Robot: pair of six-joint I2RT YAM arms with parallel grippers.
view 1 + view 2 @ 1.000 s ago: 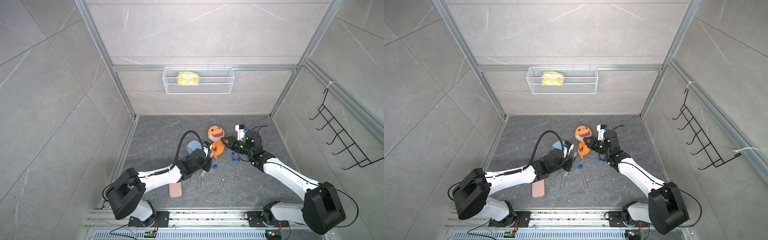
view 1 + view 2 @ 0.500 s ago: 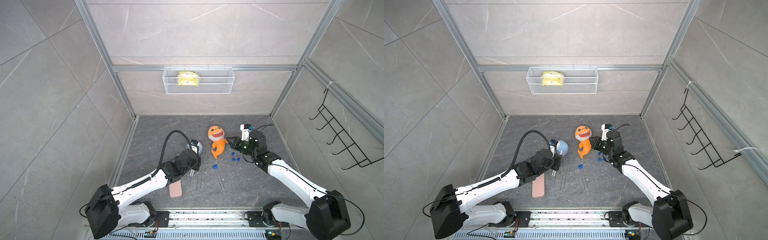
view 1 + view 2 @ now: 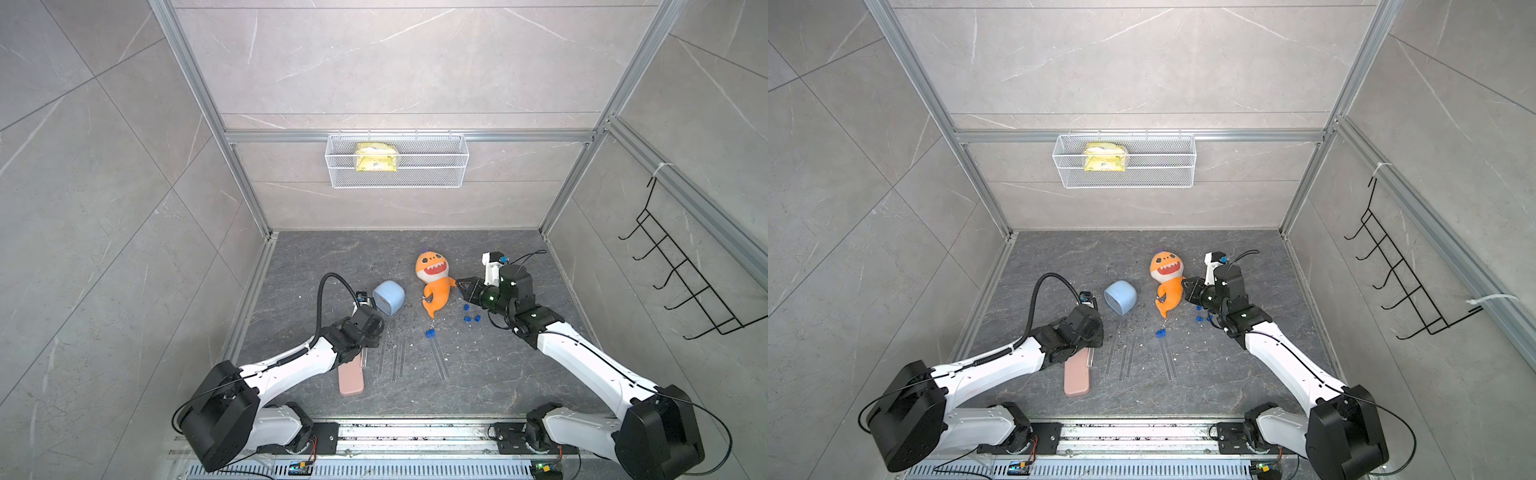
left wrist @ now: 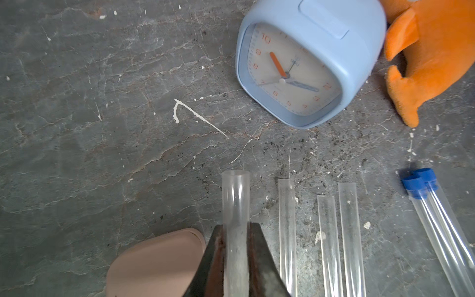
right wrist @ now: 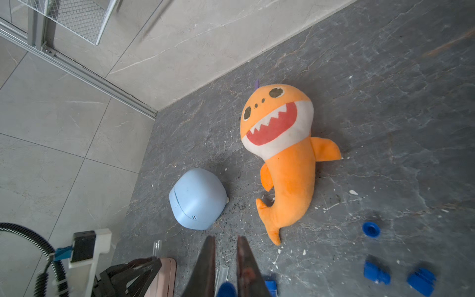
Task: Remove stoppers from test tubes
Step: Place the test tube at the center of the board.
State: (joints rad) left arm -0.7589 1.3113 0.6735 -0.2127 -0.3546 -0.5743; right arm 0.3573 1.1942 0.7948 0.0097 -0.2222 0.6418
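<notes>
As both top views show, three loose stoppers lie on the floor near the right gripper. In the left wrist view, the left gripper is clamped on an uncapped test tube. In the right wrist view, the right gripper's closed jaws pinch a blue stopper.

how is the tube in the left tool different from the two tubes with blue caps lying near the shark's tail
The held tube is clamped in the left tool; the capped tubes lie free on the floor. The held tube's mouth is open, with no stopper; the capped tubes each wear a blue stopper. All three are thin, clear and straight.
</notes>
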